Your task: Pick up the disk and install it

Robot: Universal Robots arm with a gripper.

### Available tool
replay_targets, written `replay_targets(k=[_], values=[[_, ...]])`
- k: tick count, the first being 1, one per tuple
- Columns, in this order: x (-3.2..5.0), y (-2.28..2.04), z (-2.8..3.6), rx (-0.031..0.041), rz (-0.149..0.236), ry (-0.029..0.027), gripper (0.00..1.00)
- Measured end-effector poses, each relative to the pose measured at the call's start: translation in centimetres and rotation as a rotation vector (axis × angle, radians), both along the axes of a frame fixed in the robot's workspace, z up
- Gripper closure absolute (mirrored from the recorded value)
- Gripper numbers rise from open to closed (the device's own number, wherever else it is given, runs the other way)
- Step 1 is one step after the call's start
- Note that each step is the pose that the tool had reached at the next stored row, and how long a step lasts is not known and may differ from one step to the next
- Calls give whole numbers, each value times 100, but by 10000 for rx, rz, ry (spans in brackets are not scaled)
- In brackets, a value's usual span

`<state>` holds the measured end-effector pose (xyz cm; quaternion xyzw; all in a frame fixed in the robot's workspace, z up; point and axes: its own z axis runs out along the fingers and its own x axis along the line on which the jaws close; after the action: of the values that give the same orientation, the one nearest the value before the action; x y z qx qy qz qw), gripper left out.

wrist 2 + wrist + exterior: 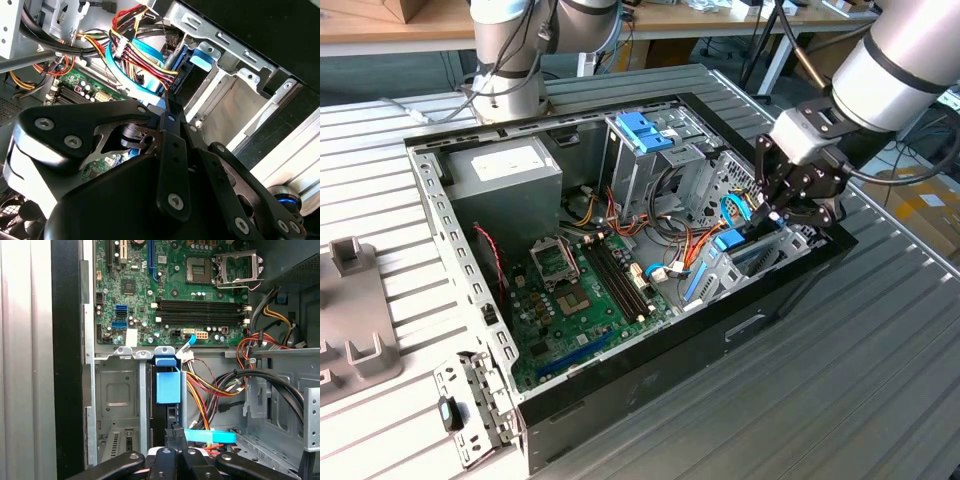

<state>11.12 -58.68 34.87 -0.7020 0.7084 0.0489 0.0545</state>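
The disk (728, 240) stands on edge in a bay at the case's corner on the exterior view's right, with its bright blue carrier end toward the motherboard. In the first wrist view the disk (167, 387) sits between metal bay walls, its dark body running back to my gripper (176, 432). My gripper (772, 215) hangs over that corner with its black fingers together at the disk's outer edge. In the second wrist view the gripper (169, 100) points at the blue carrier tab of the disk (201, 59). I cannot tell whether the fingers touch the disk.
The open computer case (430, 190) lies on a slatted metal table. Inside are the green motherboard (575, 290), a grey power supply (505, 165), a tall drive cage with a blue clip (645, 130) and cable bundles (220, 385). A second arm's base (510, 70) stands behind the case.
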Motion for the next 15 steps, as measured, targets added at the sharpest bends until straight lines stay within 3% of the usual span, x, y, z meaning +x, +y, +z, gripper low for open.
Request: replay_targets(k=[10, 15], values=[[122, 0, 58, -1, 0, 0, 89], [255, 0, 63, -2, 0, 13, 89]])
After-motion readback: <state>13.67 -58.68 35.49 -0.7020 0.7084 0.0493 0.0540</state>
